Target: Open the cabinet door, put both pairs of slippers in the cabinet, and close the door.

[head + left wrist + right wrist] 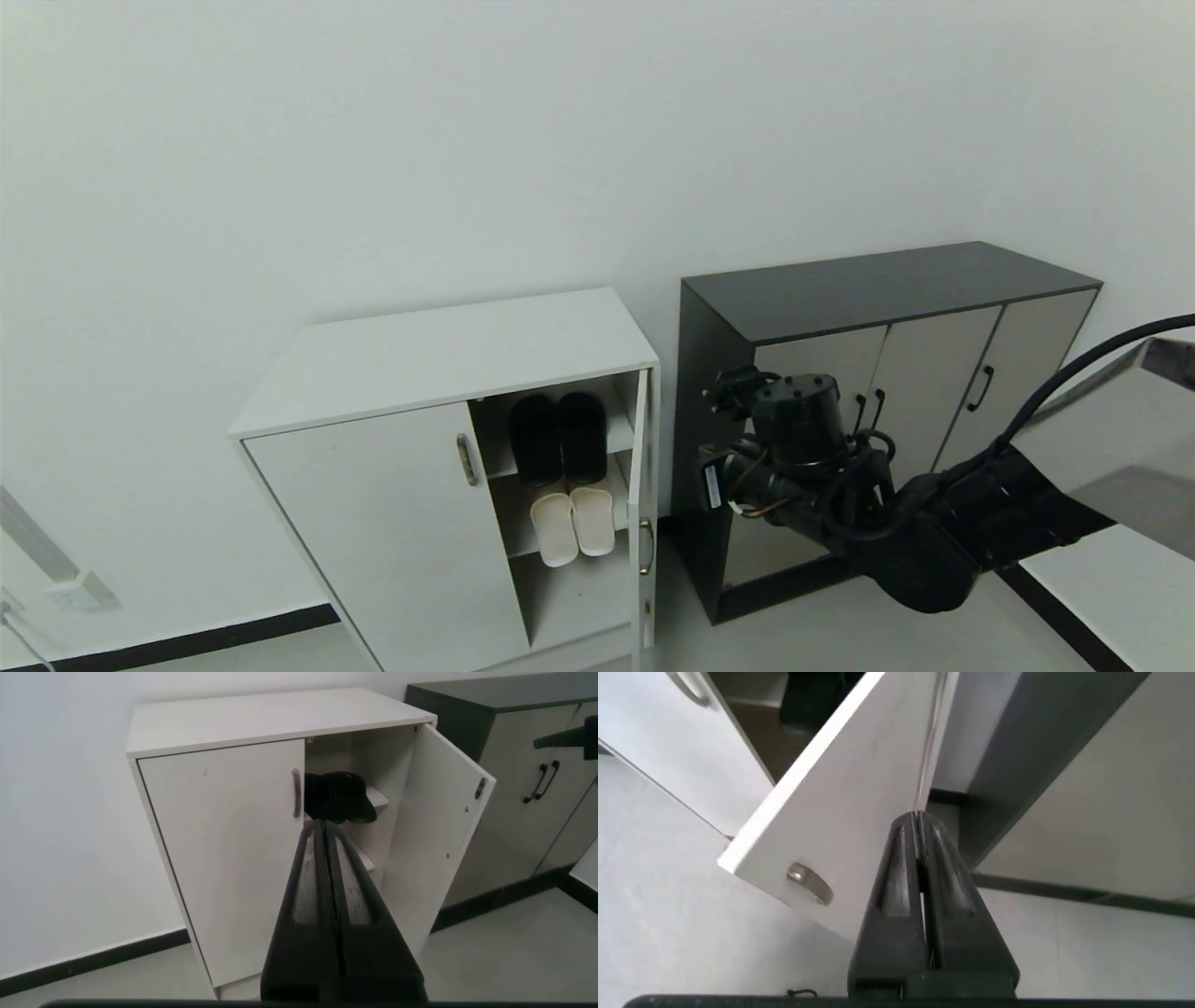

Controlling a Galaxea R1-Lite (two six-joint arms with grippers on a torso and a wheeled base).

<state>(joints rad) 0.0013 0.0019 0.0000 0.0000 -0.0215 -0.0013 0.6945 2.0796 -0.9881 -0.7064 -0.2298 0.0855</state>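
Right gripper (921,821) jaws pressed together, empty, just beside outer face of open cabinet door (840,784). Left gripper (324,829) likewise pinched together, empty. Black slippers (557,437) on upper shelf (619,435), white slippers (572,525) below. Judgement: push door flat near handle (811,883), steadily, until flush.
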